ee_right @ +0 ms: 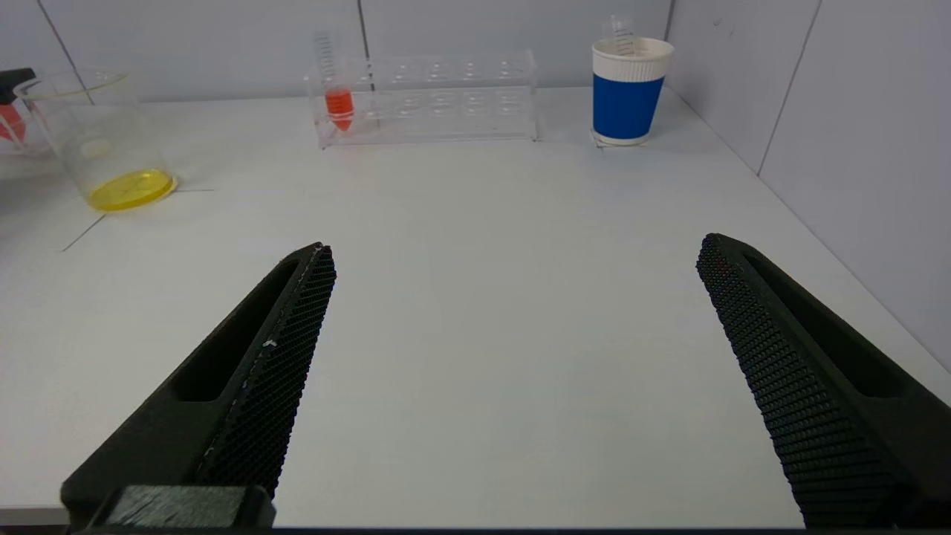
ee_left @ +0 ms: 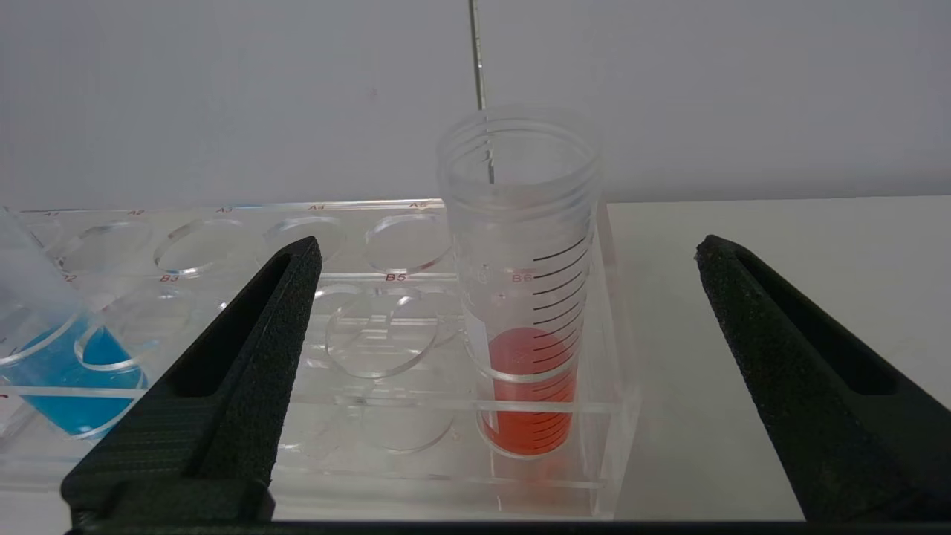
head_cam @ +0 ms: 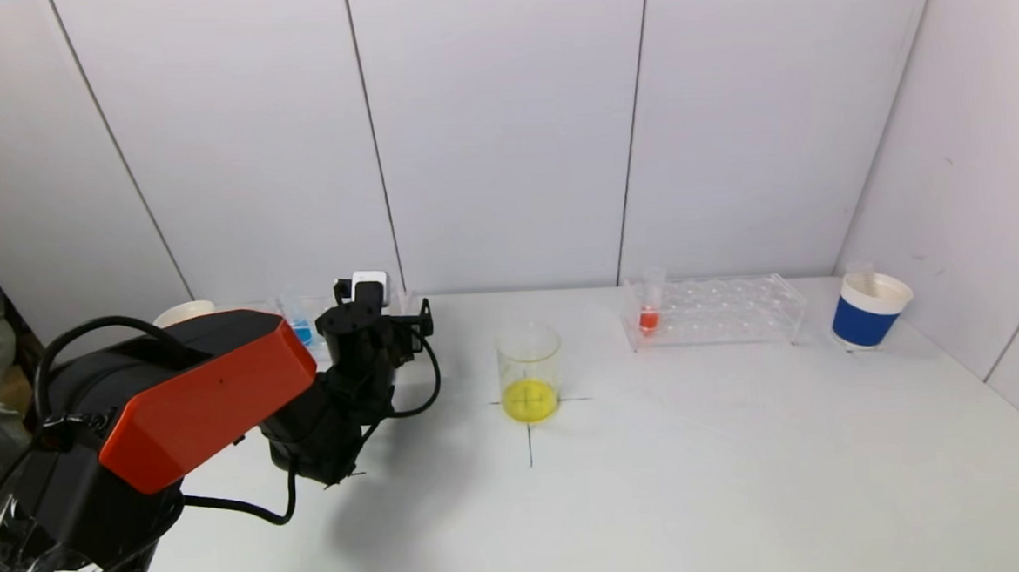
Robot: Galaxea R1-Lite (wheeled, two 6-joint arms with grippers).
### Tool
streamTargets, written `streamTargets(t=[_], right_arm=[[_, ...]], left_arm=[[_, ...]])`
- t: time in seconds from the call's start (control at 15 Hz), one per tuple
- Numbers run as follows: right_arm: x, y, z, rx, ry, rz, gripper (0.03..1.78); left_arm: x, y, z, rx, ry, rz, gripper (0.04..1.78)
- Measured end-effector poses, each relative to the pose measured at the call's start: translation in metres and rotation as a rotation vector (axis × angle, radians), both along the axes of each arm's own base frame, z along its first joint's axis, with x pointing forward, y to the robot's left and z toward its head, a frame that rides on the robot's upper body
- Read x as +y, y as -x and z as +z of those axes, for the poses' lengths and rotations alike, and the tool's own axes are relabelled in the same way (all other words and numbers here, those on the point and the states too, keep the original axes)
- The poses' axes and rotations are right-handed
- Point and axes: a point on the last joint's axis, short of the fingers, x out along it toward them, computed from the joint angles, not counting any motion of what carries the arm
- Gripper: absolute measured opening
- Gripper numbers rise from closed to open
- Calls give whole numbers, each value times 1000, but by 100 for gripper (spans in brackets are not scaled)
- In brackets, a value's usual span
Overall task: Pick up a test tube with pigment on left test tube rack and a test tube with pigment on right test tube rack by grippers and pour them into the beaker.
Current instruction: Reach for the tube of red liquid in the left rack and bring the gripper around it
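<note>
The red-filled test tube stands upright in an end hole of the left test tube rack, at the rack's corner nearest the beaker, its open mouth well above the top plate and the pigment low in its tip. A second tube with blue pigment sits further along the same rack, tilted. The left pincer is level with the red tube and spread wide, holding nothing; the tube lies between the two fingers, somewhat nearer one than the other.

The step in hand looks like the approach to the grasp. To do it well, the pincer should centre on the tube before it shuts, so neither finger shoves the tube sideways against the acrylic hole. It should take the tube above the rack's top plate, on the clear graduated part, then lift straight up until the tip is free. A tilted lift would likely drag the light rack along.

The beaker, with yellow liquid in it, waits on a cross mark at the middle of the bench. The right test tube rack holds another red tube, with a blue paper cup beside it. The right pincer hangs wide open and empty above bare bench, well apart from that rack.
</note>
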Motion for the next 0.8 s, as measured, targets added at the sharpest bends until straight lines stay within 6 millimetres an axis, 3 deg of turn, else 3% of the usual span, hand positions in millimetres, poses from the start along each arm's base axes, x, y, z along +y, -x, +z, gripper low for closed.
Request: streamTargets(t=[0.8], right_arm=[[0,0,0,0,0,0,177]], left_arm=[[-3,-9,3,-25,-1,-1,176]])
